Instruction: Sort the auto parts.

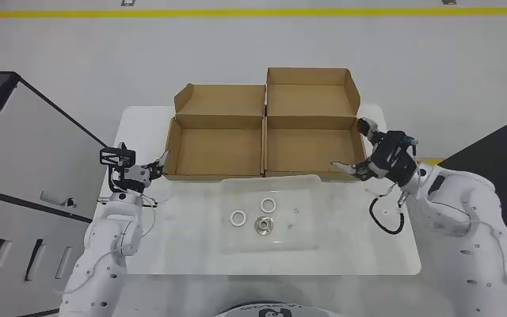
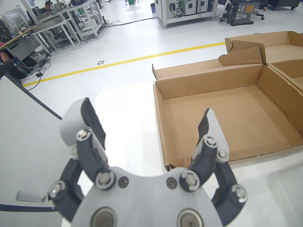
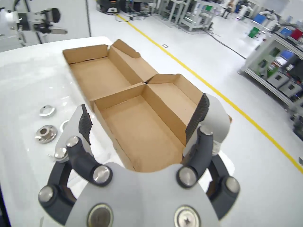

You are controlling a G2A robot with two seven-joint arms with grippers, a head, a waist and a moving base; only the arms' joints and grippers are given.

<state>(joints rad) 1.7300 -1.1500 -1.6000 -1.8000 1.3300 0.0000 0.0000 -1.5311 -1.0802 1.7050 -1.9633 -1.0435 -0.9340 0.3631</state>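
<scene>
Starting the sort means one arm has to go down into the shallow clear plastic tray [image 1: 305, 234], which sits on the white table [image 1: 182, 238] just in front of the two open brown cardboard boxes. Both tools are spread wide with nothing between the pads: the left gripper [image 1: 158, 166] hangs off the outer near corner of the left-hand cardboard box [image 1: 214, 150], and the right gripper [image 1: 352, 170] hangs at the outer near corner of the right-hand cardboard box [image 1: 309, 149].

In the tray lie two flat pale metal rings [image 1: 238, 217] [image 1: 268, 205], a silver flanged hub with a centre bore [image 1: 263, 227] just beside them, and a couple of tiny screws [image 1: 295, 211] a little apart. No part is in either box yet.

My judgement on doing the pick well:
- Come in from straight above, so the fingers clear the tray's wall
- Take the hub by its raised collar rather than by the thin flange
- For a ring, straddle the rim with one pad inside the hole, since it lies flat and offers little height
- Narrow the jaws before descending, or a wide spread may knock the neighbouring part
- Keep like with like, rings to one box and the hub to the other

The screws look hardest to pinch; leave them until the tray is less crowded
</scene>
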